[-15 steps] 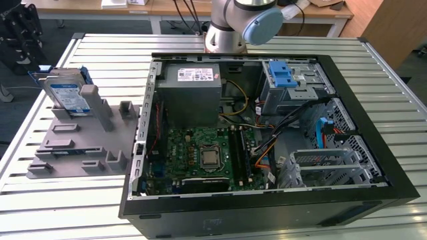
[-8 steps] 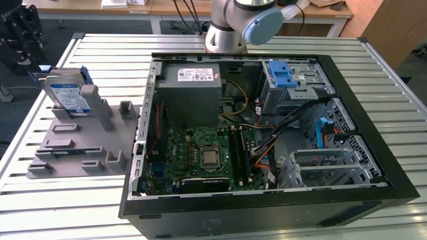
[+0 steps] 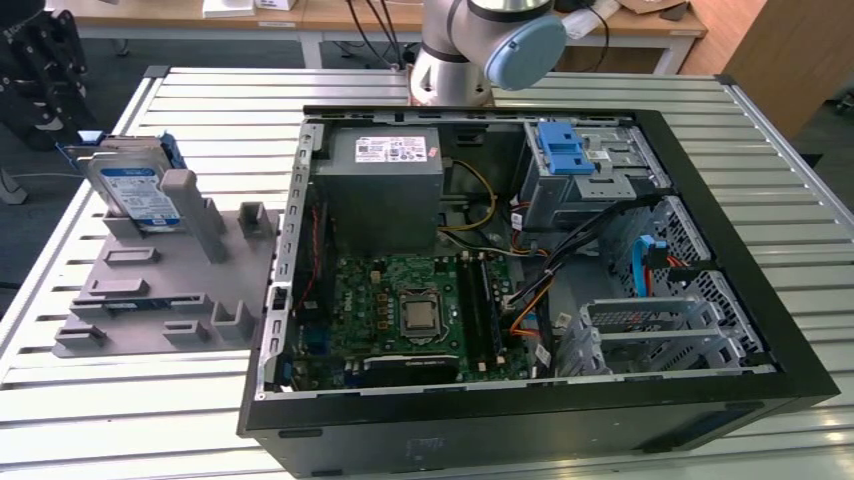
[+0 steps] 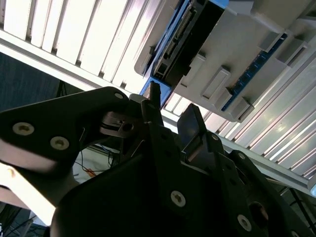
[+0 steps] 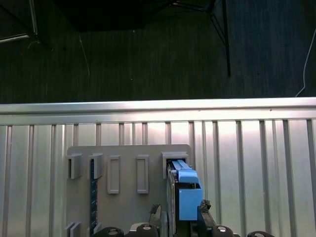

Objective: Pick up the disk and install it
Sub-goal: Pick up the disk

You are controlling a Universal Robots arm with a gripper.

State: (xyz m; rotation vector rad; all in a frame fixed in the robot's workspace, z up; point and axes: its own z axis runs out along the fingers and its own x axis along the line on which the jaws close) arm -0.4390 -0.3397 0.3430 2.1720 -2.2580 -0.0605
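The disk point(image 3: 127, 190) stands on edge at the exterior view's left, in a slot at the far end of a grey rack point(image 3: 160, 285) on the slatted table point(image 3: 134, 400). Its label faces the camera and the blue carrier shows along its top. Just right of the rack lies the open case point(image 3: 534, 412), with the power supply point(image 3: 384, 190) at its far left corner, the board point(image 3: 414, 310) nearer the camera, and the blue-handled cage point(image 3: 581, 165) toward the exterior view's right. The arm point(image 3: 481, 40) rises behind the case. In the second wrist view the gripper point(image 4: 172, 101) has its fingers point(image 4: 191, 123) apart and holds nothing. The disk shows edge-on beyond them, seated in the rack and clear of both tips. In the first wrist view the carrier sits in the rack's end slot, with one fingertip showing on each side of it.
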